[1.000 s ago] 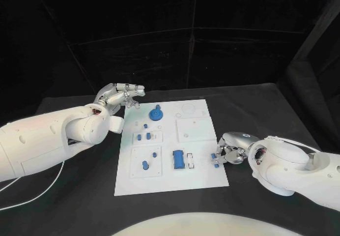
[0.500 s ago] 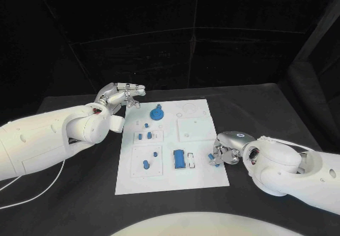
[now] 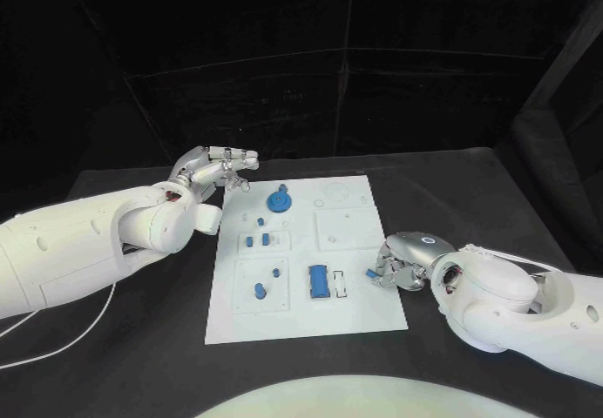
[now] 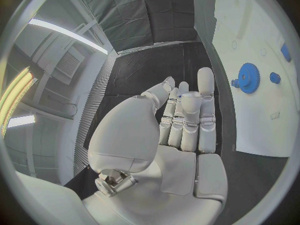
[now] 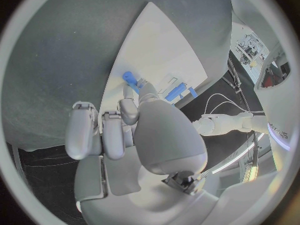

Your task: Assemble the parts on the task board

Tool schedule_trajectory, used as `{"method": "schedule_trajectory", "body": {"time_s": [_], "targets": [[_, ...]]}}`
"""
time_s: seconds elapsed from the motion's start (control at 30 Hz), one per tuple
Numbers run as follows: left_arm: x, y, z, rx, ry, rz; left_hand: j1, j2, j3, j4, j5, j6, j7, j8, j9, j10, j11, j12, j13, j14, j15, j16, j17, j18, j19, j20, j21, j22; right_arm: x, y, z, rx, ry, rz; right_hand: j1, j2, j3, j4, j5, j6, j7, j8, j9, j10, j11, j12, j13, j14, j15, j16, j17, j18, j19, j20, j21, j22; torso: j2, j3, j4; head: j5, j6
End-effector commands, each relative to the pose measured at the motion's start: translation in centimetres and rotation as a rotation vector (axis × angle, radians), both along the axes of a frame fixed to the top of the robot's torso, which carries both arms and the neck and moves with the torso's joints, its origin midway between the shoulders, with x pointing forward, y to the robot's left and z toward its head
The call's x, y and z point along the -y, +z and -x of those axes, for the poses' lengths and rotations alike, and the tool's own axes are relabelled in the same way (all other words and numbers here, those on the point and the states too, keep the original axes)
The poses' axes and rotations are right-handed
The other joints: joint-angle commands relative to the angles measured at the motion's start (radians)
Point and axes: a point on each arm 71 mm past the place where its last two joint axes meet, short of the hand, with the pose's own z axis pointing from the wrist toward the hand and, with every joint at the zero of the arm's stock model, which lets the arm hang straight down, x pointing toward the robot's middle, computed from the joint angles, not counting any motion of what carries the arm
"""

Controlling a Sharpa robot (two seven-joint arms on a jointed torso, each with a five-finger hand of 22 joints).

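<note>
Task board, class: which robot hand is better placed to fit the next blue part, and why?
Right, probably. The right robot hand is at the task board's edge with a small blue part at its fingertips. The left robot hand holds nothing, beyond the far corner.

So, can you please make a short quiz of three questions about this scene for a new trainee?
1. True or false: the left hand holds a blue part.
2. Which hand is at the right edge of the white board? A) left B) right
3. Fill in: the blue gear lies at the ____ end of the board, seen from the robot.

Key: 1 false, its fingers hold nothing. 2 B, the right hand pinches a small blue part there. 3 far.
</note>
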Motion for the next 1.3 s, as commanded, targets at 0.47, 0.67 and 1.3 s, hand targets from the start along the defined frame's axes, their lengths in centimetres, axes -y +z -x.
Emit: {"method": "schedule_trajectory", "body": {"time_s": [0.47,0.67,1.3], "targets": [[0.2,0.1,0.0,-0.001,-0.015,0.008,0.004,0.005,0.003,0.005,0.002,-0.007,0.000,-0.001,-0.001,-0.007,0.002,0.005,0.001,-0.007,0.001,-0.006,-0.002,0.006,0.000,0.004,-0.006,-0.002,-1.5,1.5,0.9,0.036,-0.031,-0.299,-0.017,-0.050,0.103,0.033,0.050,0.026,-0.004,-0.014,0.011,0.022,-0.005,0.016,0.016,0.071,-0.007,0.011,0.096,-0.013,0.003,-0.010,0.007,0.006,0.000,-0.0007,-0.0013,0.005,-0.002],[0.3,0.1,0.0,-0.001,-0.017,0.009,0.004,0.005,0.003,0.005,0.002,-0.007,0.000,-0.001,-0.001,-0.007,0.002,0.005,0.001,-0.007,0.001,-0.006,-0.002,0.006,0.000,0.004,-0.006,-0.002,-1.8,0.4,0.7,-0.102,-0.096,-0.355,-0.035,-0.061,0.134,0.050,0.053,0.035,-0.008,-0.017,0.015,0.037,-0.007,0.035,0.032,0.074,-0.009,0.020,0.110,-0.016,0.010,-0.010,0.016,0.021,0.000,-0.0011,0.0007,0.006,-0.005],[0.3,0.1,0.1,-0.002,-0.019,0.010,0.004,0.005,0.003,0.005,0.002,-0.007,0.000,-0.001,-0.001,-0.007,0.002,0.005,0.001,-0.007,0.001,-0.006,-0.002,0.006,0.000,0.004,-0.006,-0.002,-3.1,-1.1,0.0,-0.234,-0.142,-0.362,-0.113,-0.103,0.150,0.098,0.042,0.049,-0.008,-0.029,0.023,0.048,-0.006,0.043,0.042,0.074,-0.008,0.021,0.112,-0.017,0.011,-0.010,0.017,0.024,0.000,-0.0002,0.0004,0.009,-0.004]]}}
